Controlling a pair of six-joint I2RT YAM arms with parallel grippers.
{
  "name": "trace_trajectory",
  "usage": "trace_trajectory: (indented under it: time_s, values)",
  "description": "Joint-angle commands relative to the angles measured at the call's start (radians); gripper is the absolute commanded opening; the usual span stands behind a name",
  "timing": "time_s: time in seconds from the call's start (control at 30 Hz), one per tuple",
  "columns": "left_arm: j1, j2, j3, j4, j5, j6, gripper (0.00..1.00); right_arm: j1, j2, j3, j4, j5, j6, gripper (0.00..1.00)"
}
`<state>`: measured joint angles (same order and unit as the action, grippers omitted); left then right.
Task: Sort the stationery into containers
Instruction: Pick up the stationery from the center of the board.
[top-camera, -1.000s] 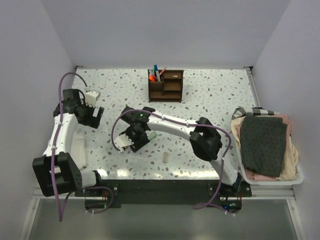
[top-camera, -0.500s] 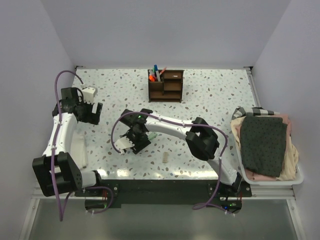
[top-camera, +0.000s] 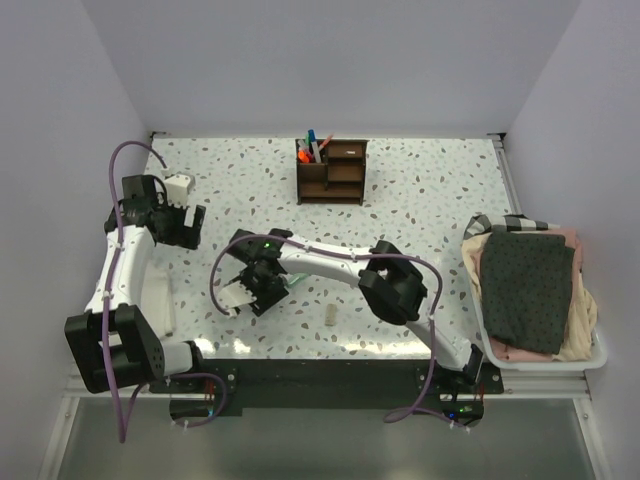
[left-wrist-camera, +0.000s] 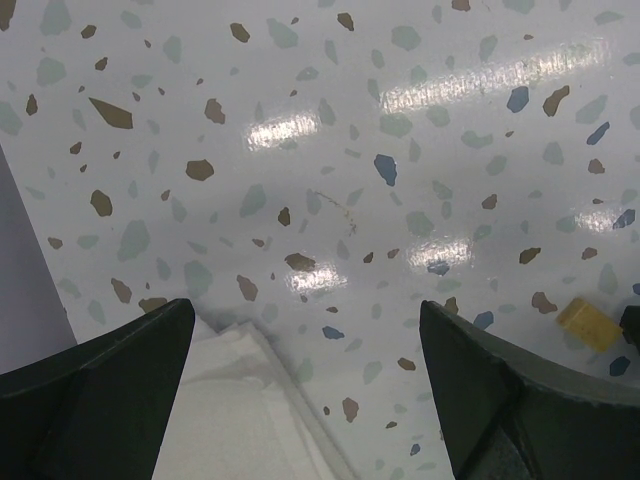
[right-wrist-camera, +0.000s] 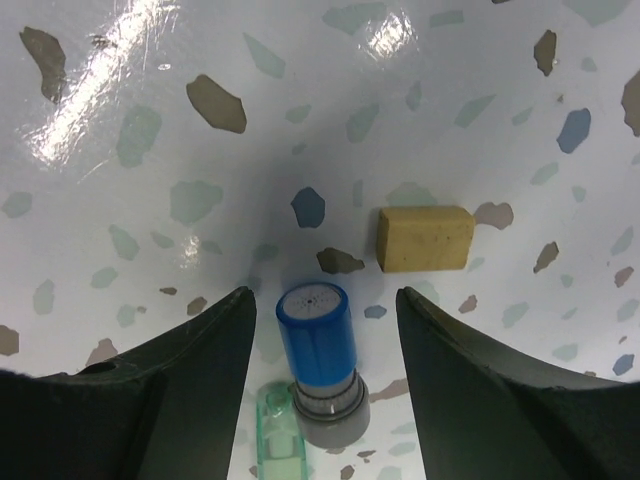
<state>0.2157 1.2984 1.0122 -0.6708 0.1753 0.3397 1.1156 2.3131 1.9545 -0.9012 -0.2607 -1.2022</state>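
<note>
My right gripper (right-wrist-camera: 322, 300) is open and points down at the table, its fingers either side of a blue-capped piece (right-wrist-camera: 316, 335) without touching it. A clear green piece (right-wrist-camera: 275, 440) lies against that piece, and a tan eraser block (right-wrist-camera: 425, 238) lies just beyond. From above, the right gripper (top-camera: 252, 291) is left of the table's middle. The dark wooden organizer (top-camera: 331, 171) stands at the back with pens and markers (top-camera: 310, 148) in its left compartment. My left gripper (left-wrist-camera: 305, 310) is open over bare table; from above, the left gripper (top-camera: 186, 222) is at the left side.
A white folded cloth (left-wrist-camera: 235, 405) lies under the left gripper's near side, and a tan block (left-wrist-camera: 590, 325) sits at that view's right edge. Another tan block (top-camera: 331, 316) lies near the front. A basket of dark and pink cloths (top-camera: 530, 290) fills the right edge.
The right arm has swung left and toward the near edge, carrying its open gripper over the blue-capped piece. The left gripper drew back slightly to the left, then held still.
</note>
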Motion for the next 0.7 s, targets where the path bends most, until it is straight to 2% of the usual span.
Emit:
trace_trajectory:
  time_s: [0.0, 0.47, 0.67]
  values:
    - [-0.009, -0.034, 0.026, 0.023, 0.016, -0.013, 1.00, 0.010, 0.026, 0.063, -0.010, 0.017, 0.033, 0.61]
    - [-0.030, -0.034, 0.011, 0.040, 0.018, -0.016, 1.00, 0.013, 0.039, 0.061, -0.094, 0.069, 0.039, 0.49]
    - [-0.033, -0.033, 0.008, 0.053, 0.030, -0.027, 1.00, 0.013, 0.045, 0.075, -0.094, 0.061, 0.053, 0.36]
